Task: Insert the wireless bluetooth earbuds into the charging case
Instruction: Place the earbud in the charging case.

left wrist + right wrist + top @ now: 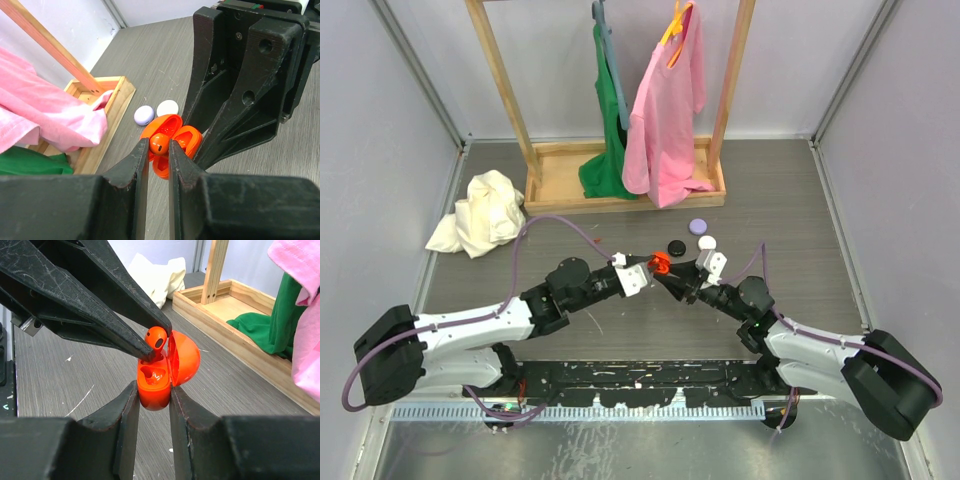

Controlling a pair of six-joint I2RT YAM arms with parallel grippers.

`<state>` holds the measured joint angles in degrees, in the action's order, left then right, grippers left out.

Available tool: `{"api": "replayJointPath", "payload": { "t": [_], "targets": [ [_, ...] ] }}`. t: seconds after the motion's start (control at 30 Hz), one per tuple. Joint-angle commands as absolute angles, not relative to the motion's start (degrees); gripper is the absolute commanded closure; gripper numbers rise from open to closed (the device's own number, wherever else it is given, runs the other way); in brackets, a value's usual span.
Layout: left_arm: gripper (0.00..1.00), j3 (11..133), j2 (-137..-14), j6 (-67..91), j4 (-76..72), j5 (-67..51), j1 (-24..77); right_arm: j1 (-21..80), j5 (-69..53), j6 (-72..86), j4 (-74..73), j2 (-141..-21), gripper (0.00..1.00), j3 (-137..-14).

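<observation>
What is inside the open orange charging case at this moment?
One orange earbud, pinched by the left tool, stands at the mouth of the charging case. Beside it, one moulded slot looks empty. The tool's tip covers the earbud's stem, so its depth cannot be seen.

The earbud [156,337] and charging case [153,390] are orange, shirt [665,120] pink, garment [610,165] green, cloth [485,215] cream.

Our left arm [470,325] and right arm [810,345] angle inward, tips meeting; our left hand [159,150] pinches the earbud [156,337], our right hand [154,390] clamps the case [182,357].
</observation>
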<state>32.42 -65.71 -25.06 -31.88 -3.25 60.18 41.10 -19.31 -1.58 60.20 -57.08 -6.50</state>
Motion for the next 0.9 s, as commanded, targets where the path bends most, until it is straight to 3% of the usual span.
{"api": "replayJointPath", "payload": {
  "t": [0.0, 0.3, 0.63, 0.87],
  "targets": [
    [0.96, 32.01, -63.46, -25.17, -33.13, -7.18, 60.18, 41.30, -18.04, -1.63, 65.11, -55.64, 0.99, -6.55],
    [0.80, 31.55, -61.80, -24.00, -31.32, -6.68, 60.17, 41.31, -17.93, -1.77, 65.08, -55.63, 0.99, -6.46],
    [0.69, 33.37, -64.09, -21.72, -30.58, -7.45, 60.13, 41.30, -17.86, -1.89, 64.97, -55.48, 0.99, -6.43],
    [0.51, 33.48, -60.46, -17.47, -29.68, -4.88, 60.27, 41.29, -17.52, -2.05, 64.69, -55.19, 0.99, -6.40]
  ]
}}
